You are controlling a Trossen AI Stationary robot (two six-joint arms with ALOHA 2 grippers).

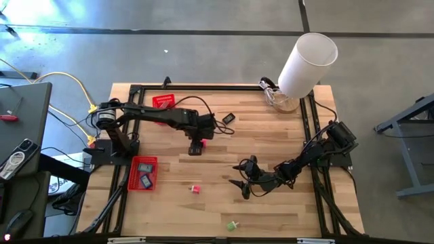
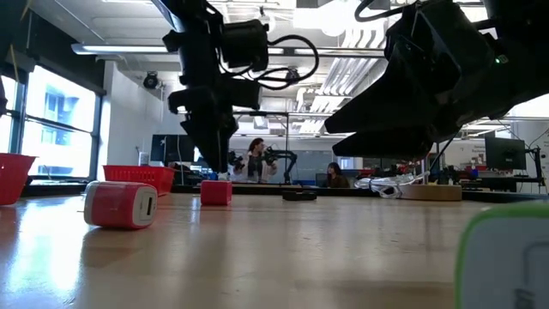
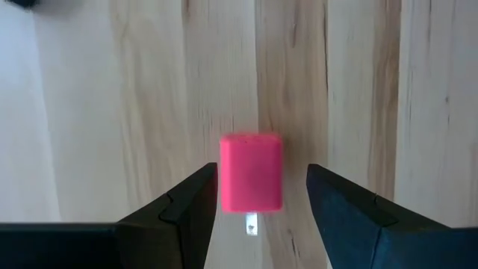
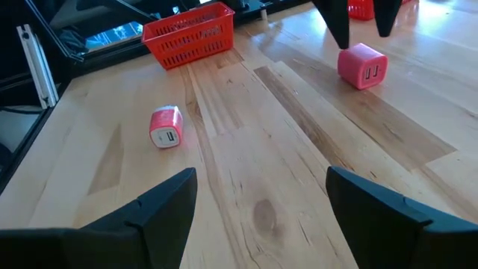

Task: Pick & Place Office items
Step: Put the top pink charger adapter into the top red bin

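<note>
Pink block (image 3: 251, 173) sits dead centre between spread fingers of left gripper (image 3: 258, 196), directly beneath; nothing grasped; right gripper (image 4: 258, 196) agape, farther off.

Wooden table (image 1: 169, 203) as landmark. Red basket (image 1: 143, 173) near its left edge; second red basket (image 1: 163, 102) at far edge, left of centre. White cylinder (image 1: 306, 64) over far right corner, tilted, above round wooden base (image 1: 279, 100). Two people (image 2: 256, 160) in room beyond table, seated, small.
</note>
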